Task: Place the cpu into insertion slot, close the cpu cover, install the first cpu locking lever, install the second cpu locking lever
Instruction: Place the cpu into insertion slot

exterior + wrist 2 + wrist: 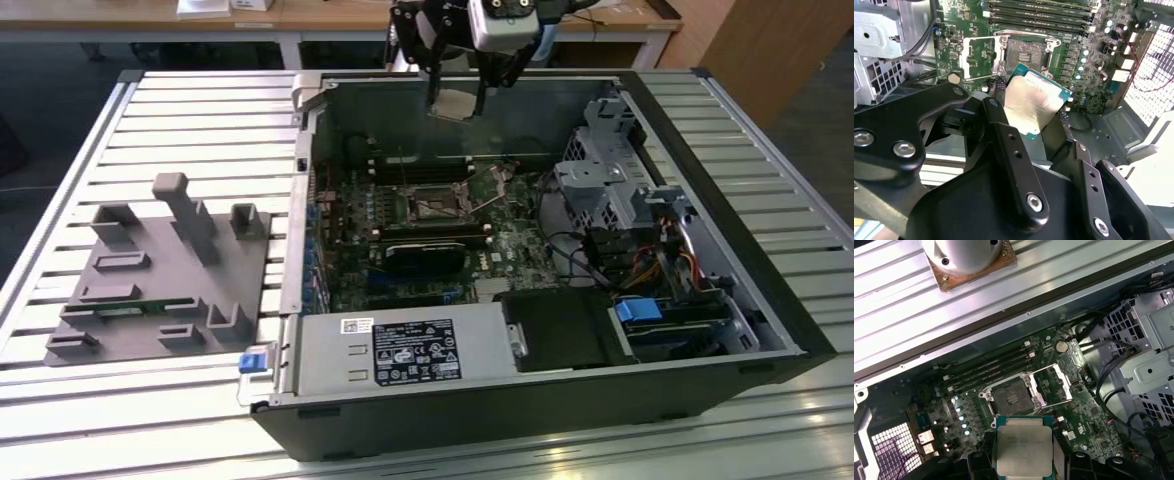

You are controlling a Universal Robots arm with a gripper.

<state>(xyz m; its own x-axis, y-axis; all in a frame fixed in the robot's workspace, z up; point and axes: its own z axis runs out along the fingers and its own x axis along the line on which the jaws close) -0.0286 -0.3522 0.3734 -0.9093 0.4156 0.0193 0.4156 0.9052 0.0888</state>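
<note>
Ribbed silver-metal table (pixel 160 110) carries a big black steel computer case (pixel 534 410) lying open side up, w/ a grey plastic block fixture (pixel 160 270) on the slats at the exterior view's left. Inside the case, a green circuit board (pixel 527 250) covers the floor & a grey power-supply box w/ white label (pixel 400 350) runs along the near edge. The black two-finger gripper (pixel 461 92) hangs over the case's far wall in the exterior view, well above the board. It is clamped on the cpu (pixel 454 103), a small flat square chip w/ pale silver-grey face & green rim. In the second wrist view the black fingers (pixel 1004 140) press on opposite edges of the cpu (pixel 1034 102), metal face toward the wrist cameras. Mid-board is the insertion slot (pixel 437 208), a small dark plastic square socket in a thin silvery frame, bare, nothing seated in it. It is well apart from the cpu: below it & toward the case's near side in the exterior view. The cpu cover (pixel 997 56), a thin dull-metal frame plate w/ square window, is swung open off the insertion slot (pixel 1026 52) & sits just beside it, so the socket is exposed. Judgement re alignment: the chip is square, so no long axis, but in the first wrist view the cpu (pixel 1024 450) looks turned a bit vs the insertion slot (pixel 1011 397), i.e. not squared up. Levers are thin but visibly swung out from the socket, not latched down. Stage: first step, cpu held aloft, not seated.
</note>
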